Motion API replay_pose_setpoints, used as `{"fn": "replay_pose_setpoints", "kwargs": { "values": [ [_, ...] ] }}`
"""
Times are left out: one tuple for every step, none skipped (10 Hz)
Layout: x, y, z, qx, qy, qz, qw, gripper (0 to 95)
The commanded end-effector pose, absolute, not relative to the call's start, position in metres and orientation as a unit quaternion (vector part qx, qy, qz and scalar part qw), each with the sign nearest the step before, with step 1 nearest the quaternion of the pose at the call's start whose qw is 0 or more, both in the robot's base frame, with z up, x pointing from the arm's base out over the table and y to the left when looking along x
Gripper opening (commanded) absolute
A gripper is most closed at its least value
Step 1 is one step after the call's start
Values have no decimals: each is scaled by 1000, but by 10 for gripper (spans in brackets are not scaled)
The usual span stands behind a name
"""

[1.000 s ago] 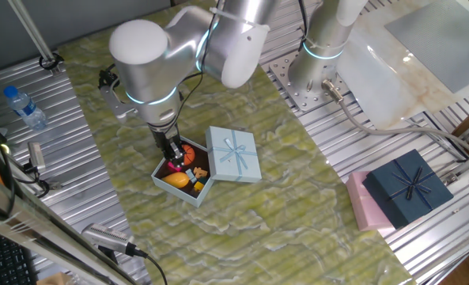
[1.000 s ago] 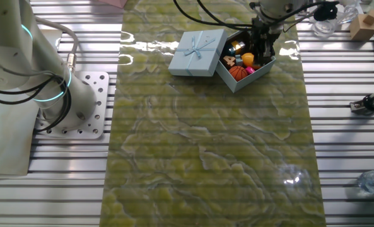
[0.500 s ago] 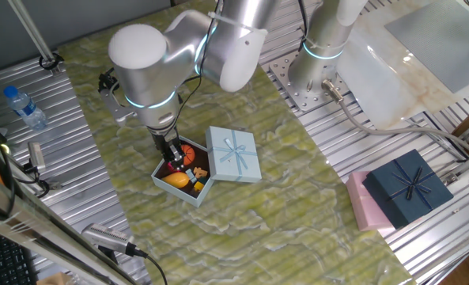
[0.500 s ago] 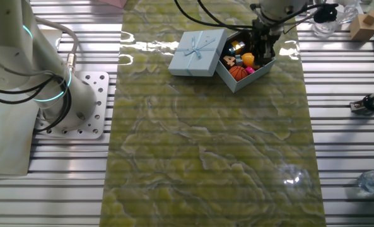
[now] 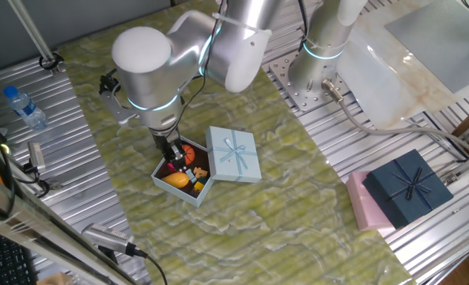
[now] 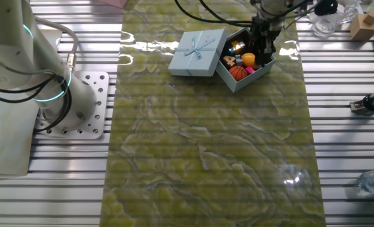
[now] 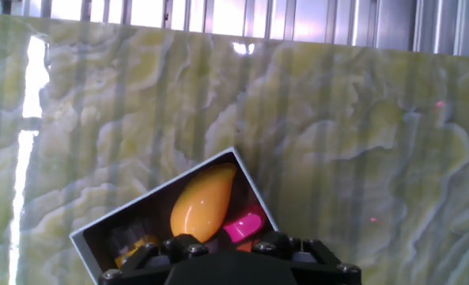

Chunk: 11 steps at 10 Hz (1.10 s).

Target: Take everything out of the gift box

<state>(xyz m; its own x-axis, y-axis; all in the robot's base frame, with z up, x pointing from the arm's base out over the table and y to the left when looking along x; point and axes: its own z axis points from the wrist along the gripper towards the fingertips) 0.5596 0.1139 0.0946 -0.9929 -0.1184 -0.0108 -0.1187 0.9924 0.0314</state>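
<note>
The pale-blue gift box (image 5: 175, 193) stands open on the green marbled mat, and its bowed lid (image 5: 234, 154) rests against its right side. Inside lie an orange basketball (image 5: 188, 152), a yellow-orange mango-like fruit (image 5: 177, 181) and small yellow bits. My gripper (image 5: 173, 155) reaches down into the box's back left part among the toys. The other fixed view shows the gripper (image 6: 260, 49) over the box (image 6: 246, 81) beside the basketball (image 6: 238, 72). In the hand view the fruit (image 7: 202, 202) and a magenta piece (image 7: 244, 226) lie just ahead of the gripper housing. The fingertips are hidden.
A dark navy box (image 5: 408, 186) sits on a pink box (image 5: 361, 204) at the right edge. A water bottle (image 5: 24, 107) lies on the slatted metal at left. A second arm's base (image 5: 321, 71) stands behind the mat. A wooden block (image 6: 363, 25) sits off the mat.
The arm has shifted only slightly above the box. The gripper stays down inside it and the toys have not visibly moved.
</note>
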Motion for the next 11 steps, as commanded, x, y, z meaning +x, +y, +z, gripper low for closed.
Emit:
{"fn": "replay_pose_setpoints", "kwargs": {
  "values": [
    [565, 118, 96, -51, 999, 14, -3, 570],
    [569, 122, 96, -47, 999, 14, -5, 570],
    [573, 127, 97, -46, 999, 13, -11, 570],
    [575, 128, 97, -44, 999, 13, -13, 570],
    [576, 129, 94, -44, 999, 13, -13, 570],
    [576, 129, 91, -45, 999, 14, -13, 570],
    [577, 130, 88, -46, 999, 13, -14, 570],
    [578, 131, 86, -46, 999, 13, -14, 570],
    [581, 134, 82, -44, 999, 12, -18, 570],
    [583, 137, 79, -43, 999, 12, -18, 570],
    [584, 138, 78, -45, 999, 13, -20, 570]
  ]
}}
